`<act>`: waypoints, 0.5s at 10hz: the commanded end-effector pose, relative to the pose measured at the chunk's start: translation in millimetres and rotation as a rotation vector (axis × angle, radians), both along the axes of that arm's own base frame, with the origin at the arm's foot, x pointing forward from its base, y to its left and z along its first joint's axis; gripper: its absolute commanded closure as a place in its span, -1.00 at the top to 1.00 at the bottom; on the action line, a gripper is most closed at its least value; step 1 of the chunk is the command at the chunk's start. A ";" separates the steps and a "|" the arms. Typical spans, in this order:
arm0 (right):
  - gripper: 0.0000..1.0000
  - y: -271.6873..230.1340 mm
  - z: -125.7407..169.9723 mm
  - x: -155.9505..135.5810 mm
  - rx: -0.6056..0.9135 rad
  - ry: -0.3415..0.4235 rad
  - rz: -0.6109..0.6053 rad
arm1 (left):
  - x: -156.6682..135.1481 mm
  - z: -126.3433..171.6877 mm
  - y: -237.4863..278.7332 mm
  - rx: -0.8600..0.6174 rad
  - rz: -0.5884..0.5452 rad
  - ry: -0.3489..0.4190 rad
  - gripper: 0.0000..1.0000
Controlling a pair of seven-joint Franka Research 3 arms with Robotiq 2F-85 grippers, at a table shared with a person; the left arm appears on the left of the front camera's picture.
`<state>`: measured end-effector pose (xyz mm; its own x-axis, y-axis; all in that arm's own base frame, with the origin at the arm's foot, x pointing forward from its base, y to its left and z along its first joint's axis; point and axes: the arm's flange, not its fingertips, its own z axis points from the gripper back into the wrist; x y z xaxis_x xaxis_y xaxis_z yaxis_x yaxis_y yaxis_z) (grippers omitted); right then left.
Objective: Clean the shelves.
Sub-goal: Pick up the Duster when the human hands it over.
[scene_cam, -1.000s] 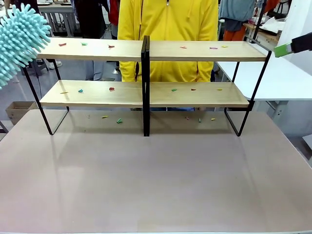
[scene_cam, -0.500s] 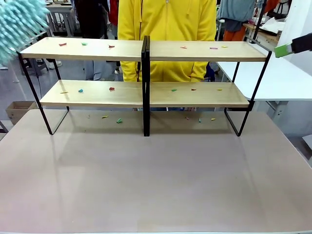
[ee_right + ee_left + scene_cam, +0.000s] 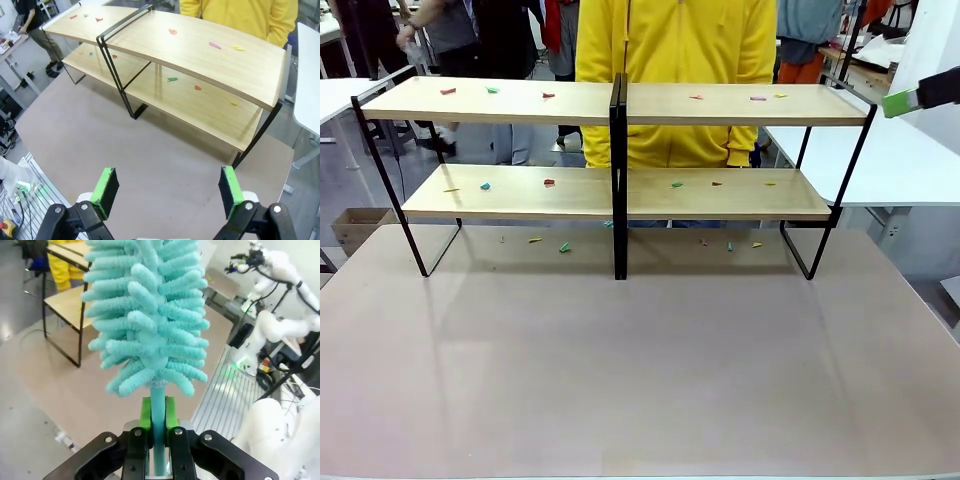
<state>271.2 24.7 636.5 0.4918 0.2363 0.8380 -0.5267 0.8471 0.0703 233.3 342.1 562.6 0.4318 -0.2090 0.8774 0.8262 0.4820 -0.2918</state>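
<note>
The shelves (image 3: 590, 101) stand across the far part of the table (image 3: 640, 380), between me and the person in yellow (image 3: 670, 50) behind them. Both tiers are still dotted with small coloured scraps (image 3: 549, 96), and more lie on the table beneath the lower boards.

What has changed is my duster (image 3: 150, 315). A second ago its fluffy teal head hung at the left end of the top board. Half a second ago it had risen above that corner. Now it is lifted up and well clear of the shelves, whose left end sits far beyond the head in my left wrist view. My left gripper (image 3: 158, 416) is clamped tight on the duster's thin handle, pads on either side and the head upright above them.

The scraps lie exactly where they lay before, so I judge that no sweep has landed and the cleaning is still all to do. This looks like repositioning, not a stroke.

My right gripper (image 3: 167, 186) hangs off the right end of the shelves, above the top board's level. Its fingers are spread apart with nothing between them.
</note>
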 end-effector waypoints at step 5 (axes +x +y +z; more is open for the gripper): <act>1.00 0.1 0.6 -0.2 0.002 -0.001 0.001 | 0.4 17.6 -23.5 0.075 -0.066 -0.013 -0.75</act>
